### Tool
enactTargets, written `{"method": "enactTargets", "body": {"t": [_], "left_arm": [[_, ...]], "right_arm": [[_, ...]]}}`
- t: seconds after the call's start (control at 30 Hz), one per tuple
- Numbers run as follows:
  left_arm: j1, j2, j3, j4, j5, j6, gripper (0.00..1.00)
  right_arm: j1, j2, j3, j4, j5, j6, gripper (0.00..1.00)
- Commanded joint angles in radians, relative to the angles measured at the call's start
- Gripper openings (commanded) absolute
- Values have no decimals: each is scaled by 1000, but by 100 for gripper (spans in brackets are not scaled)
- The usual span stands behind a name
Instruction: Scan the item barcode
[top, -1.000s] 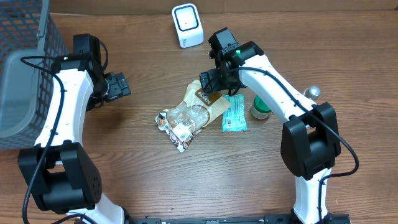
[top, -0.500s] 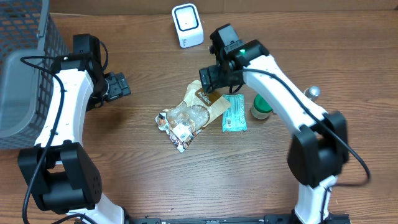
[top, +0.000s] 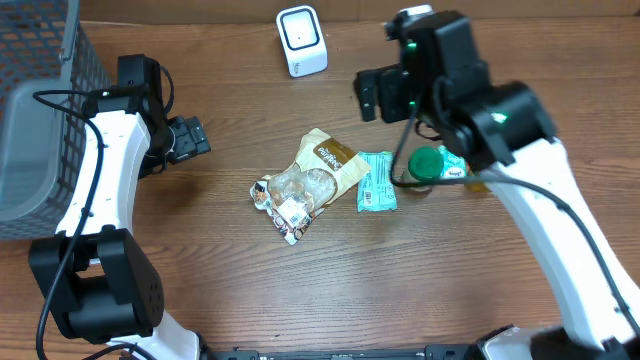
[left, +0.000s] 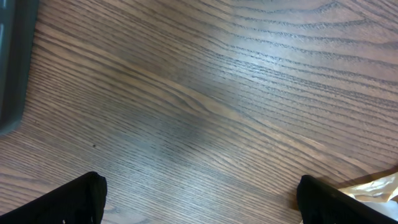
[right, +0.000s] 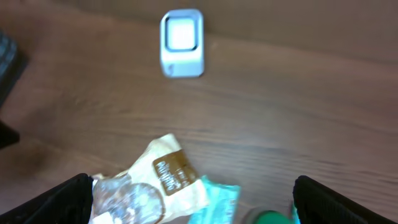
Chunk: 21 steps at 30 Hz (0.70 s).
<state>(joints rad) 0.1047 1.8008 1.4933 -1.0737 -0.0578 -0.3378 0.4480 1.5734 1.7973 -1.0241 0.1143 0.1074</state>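
Right pincer (top: 371, 95) wide, empty, upper centre; left pincer (top: 194, 139) wide, idle. Pinch snack bag (top: 318, 172) by edge; turn your barcode side toward scanner (top: 301, 40), top centre.

Honestly there's not much you can actually read here. The cream snack bag (top: 322, 170) has a brown label (top: 329, 153) with white lettering on it, but from overhead it's too small to make out, and in the right wrist view the same label is just a blur of white script. The teal packet (top: 376, 182) beside it has some pale print, also illegible. There's a small white sticker (top: 293, 210) on the clear wrapping (top: 290, 187) at the bag's lower end, can't tell what's printed on it. The second teal packet peeking out beside the green cap (top: 425, 162) is unreadable as well.
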Motion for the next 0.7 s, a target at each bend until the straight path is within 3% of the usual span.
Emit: {"method": "enactTargets", "body": {"t": [0.0,0.2,0.43,0.67], "left_arm": [[-2,-3,19,1,-12,-3,100],[-2,-3,19,2,-12,-3,100],[-2,-3,19,2,-12,-3,100],[-2,-3,19,2,-12,-3,100]], "right_arm": [[-28,-118,-17,2,85,-8,100],[-118,-349,-216,61,87,-6,100],[-222,-720,-681,341,64,-6,100],[-296,-1115,-1092,491,38,-3,100]]}}
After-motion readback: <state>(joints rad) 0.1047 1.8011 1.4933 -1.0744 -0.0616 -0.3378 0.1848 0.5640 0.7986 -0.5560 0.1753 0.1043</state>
